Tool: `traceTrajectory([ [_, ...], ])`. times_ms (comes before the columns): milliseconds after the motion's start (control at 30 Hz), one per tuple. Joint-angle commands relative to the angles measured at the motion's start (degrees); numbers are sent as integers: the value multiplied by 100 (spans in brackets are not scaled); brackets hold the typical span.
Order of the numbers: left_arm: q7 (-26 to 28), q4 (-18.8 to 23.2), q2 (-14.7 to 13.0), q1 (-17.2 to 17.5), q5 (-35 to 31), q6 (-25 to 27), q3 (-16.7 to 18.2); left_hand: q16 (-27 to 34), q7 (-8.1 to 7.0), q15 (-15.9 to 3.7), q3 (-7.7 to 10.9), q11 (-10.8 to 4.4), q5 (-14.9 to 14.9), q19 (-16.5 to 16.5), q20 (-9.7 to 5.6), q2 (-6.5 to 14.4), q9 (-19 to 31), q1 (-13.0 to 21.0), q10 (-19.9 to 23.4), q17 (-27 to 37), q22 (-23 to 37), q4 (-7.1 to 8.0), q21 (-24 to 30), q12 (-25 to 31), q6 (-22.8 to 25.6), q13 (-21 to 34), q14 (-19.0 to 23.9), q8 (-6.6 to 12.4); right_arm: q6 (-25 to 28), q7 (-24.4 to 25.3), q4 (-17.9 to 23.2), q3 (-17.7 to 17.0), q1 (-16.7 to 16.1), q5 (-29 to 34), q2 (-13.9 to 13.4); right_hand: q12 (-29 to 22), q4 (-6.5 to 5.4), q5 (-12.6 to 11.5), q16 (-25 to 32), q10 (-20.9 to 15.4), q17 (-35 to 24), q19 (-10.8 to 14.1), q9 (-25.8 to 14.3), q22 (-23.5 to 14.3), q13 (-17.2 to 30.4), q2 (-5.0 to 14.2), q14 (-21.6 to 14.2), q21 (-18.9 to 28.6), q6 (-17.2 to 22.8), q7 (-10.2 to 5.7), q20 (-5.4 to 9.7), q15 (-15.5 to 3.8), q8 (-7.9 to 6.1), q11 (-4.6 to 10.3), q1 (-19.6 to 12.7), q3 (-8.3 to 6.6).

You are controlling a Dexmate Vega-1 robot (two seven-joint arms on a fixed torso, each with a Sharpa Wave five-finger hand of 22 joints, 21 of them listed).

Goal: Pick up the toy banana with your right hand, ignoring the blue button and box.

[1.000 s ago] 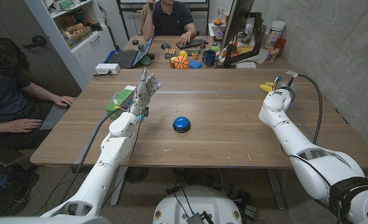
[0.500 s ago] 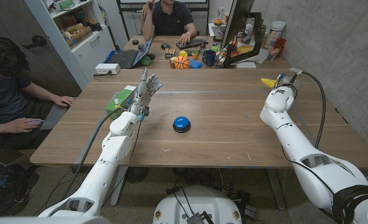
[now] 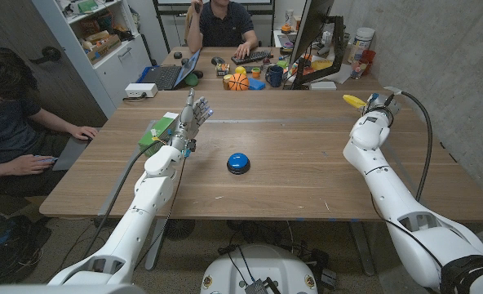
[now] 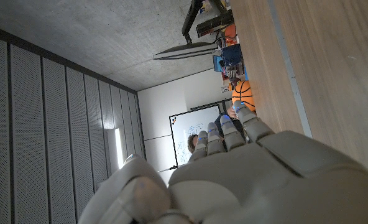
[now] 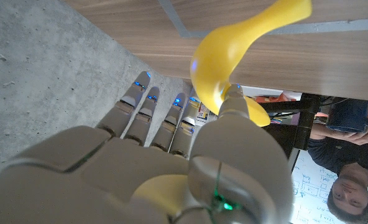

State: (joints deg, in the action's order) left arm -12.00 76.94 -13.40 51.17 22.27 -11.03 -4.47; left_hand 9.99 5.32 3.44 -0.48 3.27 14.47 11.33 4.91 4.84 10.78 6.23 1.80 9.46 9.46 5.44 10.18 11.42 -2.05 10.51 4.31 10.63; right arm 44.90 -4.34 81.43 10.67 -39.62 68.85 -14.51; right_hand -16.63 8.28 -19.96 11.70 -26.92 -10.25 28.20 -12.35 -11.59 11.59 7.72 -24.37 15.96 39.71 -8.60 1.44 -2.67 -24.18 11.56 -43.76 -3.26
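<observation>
The toy banana (image 3: 353, 100) sits in the right hand (image 3: 375, 107) near the far right corner of the wooden worktop (image 3: 290, 163) in the head view, its yellow end poking out toward the middle of the worktop from the hand's fingers, which are closed around it; whether it is clear of the wood I cannot tell from here. Around the middle of the worktop lies the blue button (image 3: 238, 162), well apart from both hands. The left hand (image 3: 192, 119) stands upright on the left side with its fingers spread and grasping nothing, just beside a green box (image 3: 161, 131) whose contents cannot be made out. Beyond the far edge, a second desk carries a small basketball (image 3: 237, 82), a laptop (image 3: 163, 76) and a keyboard (image 3: 252, 57), with one person (image 3: 219, 20) seated there and another person (image 3: 13, 114) at the left edge. In the left wrist view, the left hand (image 4: 234, 180) shows its pale palm with fingers (image 4: 246, 121) stretched out straight and released, the worktop (image 4: 333, 68) running alongside. In the right wrist view, the right hand (image 5: 165, 168) has its thumb pressed against the toy banana (image 5: 224, 62), whose curved yellow body rises past the fingers (image 5: 153, 115) in front of the worktop's (image 5: 134, 25) wood.
</observation>
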Motion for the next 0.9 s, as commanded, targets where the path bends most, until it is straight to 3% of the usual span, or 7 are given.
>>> traceTrajectory([
  [33, -44, -41, -4, -11, 20, -17, 0, 32, 6, -21, 27, 20, -18, 37, 13, -6, 21, 79, -4, 16, 10, -5, 20, 29, 1, 28, 63, 45, -189, 228, 618, -124, -233, -41, 52, -5, -30, -20, -19, -52, -34, 5, -34, -32, 24, 53, -76, 24, 495, -422, -19, -928, -18, 23, 8, -15],
  [900, -37, 45, -12, 70, 39, -22, 20, 33, 6, -25, 33, 21, -23, 37, 15, 5, 21, 90, 1, 16, 10, -8, 20, 31, 7, 28, 66, 46, -820, 991, 1849, -418, -763, -443, 347, -16, -42, -26, -25, -129, -37, -14, -32, -29, 24, 47, -110, 18, 531, -422, -36, -931, -17, 27, -18, -19],
])
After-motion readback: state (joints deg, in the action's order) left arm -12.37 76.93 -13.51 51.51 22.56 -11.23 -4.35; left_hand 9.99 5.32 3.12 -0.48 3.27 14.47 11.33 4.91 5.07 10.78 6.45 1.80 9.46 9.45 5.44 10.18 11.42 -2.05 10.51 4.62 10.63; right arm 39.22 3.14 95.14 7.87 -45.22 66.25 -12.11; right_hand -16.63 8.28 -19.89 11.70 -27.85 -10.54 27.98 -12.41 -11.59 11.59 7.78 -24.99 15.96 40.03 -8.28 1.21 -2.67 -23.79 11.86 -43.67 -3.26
